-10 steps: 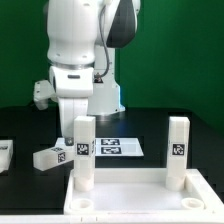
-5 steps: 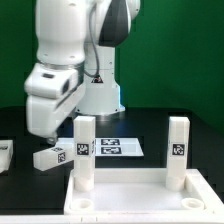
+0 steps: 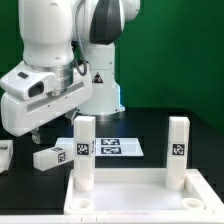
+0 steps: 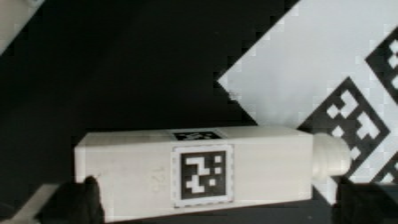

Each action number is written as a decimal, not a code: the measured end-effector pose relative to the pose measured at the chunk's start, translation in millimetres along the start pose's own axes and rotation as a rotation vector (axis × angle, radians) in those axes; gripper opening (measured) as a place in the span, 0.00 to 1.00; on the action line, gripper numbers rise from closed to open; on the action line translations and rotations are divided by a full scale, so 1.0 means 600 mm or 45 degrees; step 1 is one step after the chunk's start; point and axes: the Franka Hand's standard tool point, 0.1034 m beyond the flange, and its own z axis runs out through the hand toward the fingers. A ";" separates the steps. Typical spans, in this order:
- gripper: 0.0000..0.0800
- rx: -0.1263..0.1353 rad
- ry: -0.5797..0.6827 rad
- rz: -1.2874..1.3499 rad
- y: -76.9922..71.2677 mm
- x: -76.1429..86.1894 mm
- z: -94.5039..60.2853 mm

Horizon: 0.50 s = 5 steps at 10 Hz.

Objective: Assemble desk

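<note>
The desk's white rimmed tabletop [image 3: 140,198] lies at the front with two white tagged legs standing in its far corner sockets, one on the exterior view's left [image 3: 85,150] and one on the right [image 3: 178,150]. A loose leg [image 3: 52,156] lies flat on the black table to the left. My gripper [image 3: 54,123] hangs open just above it. In the wrist view the lying leg [image 4: 205,165] fills the middle with its tag facing up. My gripper [image 4: 231,205] is open, with a dark fingertip [image 4: 79,200] past each end, not touching the leg.
The marker board [image 3: 112,147] lies flat behind the tabletop and shows in the wrist view [image 4: 329,90] next to the leg's end. Another white part [image 3: 5,153] lies at the exterior view's far left edge. The robot base [image 3: 100,95] stands behind.
The arm has swung toward the exterior view's left, bringing the gripper over the lying leg. The leg, tabletop and standing legs have not moved.
</note>
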 end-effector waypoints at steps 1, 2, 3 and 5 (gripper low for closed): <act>0.81 0.006 0.004 0.099 0.000 0.000 0.002; 0.81 0.067 0.005 0.352 0.004 -0.005 0.010; 0.81 0.156 0.001 0.625 0.011 -0.010 0.014; 0.81 0.254 -0.020 0.870 0.023 0.000 0.004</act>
